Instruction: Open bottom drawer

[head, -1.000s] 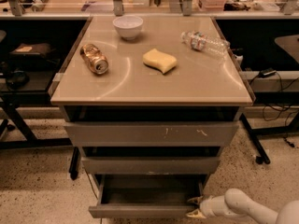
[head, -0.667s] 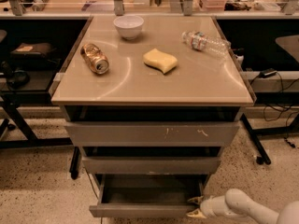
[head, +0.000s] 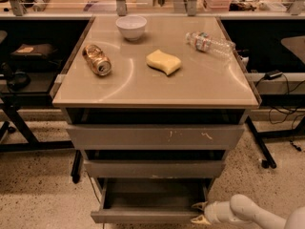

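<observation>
The bottom drawer [head: 143, 216] is the lowest of three grey drawers under the tabletop. It stands pulled out, its shallow grey tray body showing behind the plain front panel. My gripper [head: 199, 212] is at the drawer's right front corner, at the bottom right of the camera view. One yellowish fingertip [head: 198, 205] lies just behind the front panel and the other [head: 197, 219] just in front of it, so the fingers straddle the panel's right end. The white arm [head: 248, 213] reaches in from the lower right.
Above are the middle drawer [head: 153, 169] and the scratched top drawer [head: 155, 136]. On the tabletop [head: 143, 87] lie a white bowl [head: 131, 26], a can on its side [head: 96, 59], a yellow sponge [head: 163, 62] and a plastic bottle [head: 209, 42]. Black table legs and cables stand at both sides.
</observation>
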### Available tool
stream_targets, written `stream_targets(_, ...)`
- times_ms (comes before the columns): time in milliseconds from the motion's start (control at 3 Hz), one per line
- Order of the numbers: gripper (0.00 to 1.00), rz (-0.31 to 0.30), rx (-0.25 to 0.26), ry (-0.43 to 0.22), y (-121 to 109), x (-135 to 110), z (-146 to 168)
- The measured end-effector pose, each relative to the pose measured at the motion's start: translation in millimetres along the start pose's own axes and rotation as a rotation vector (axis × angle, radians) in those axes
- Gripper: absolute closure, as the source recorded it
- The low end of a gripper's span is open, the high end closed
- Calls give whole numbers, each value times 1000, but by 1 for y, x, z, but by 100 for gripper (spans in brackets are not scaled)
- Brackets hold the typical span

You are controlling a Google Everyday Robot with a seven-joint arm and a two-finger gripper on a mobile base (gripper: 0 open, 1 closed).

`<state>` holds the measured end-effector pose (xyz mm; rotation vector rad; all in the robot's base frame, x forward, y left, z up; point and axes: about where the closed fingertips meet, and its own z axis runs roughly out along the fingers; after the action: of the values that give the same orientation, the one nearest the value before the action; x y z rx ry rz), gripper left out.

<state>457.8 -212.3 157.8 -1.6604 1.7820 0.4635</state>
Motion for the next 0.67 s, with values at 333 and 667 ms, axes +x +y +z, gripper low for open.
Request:
stream_targets(333,34,-2,-14,-15,2,-2,1)
stream_targets(667,34,-17,-50,-40,29,3,-4)
